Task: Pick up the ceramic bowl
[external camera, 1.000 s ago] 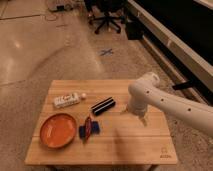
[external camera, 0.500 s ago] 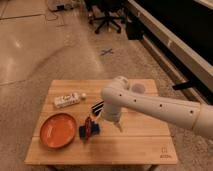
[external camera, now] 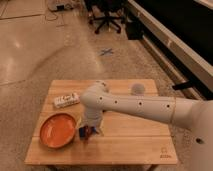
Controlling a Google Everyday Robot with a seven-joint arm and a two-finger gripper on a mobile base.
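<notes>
The ceramic bowl [external camera: 56, 131] is wide, shallow and orange with a darker rim. It sits on the front left of the wooden table [external camera: 130, 145]. My white arm reaches in from the right across the table. My gripper [external camera: 90, 128] points down just to the right of the bowl's rim, over a small blue and red item [external camera: 84, 132] that it partly hides. The gripper is not touching the bowl.
A white bottle [external camera: 66, 100] lies on its side behind the bowl. A small translucent cup [external camera: 137, 88] stands at the table's back right. An office chair and a long dark counter [external camera: 175, 35] stand beyond, on a polished floor.
My arm has swept left across the table, from the right side to beside the bowl. It now hides the black item that showed in the middle earlier.
</notes>
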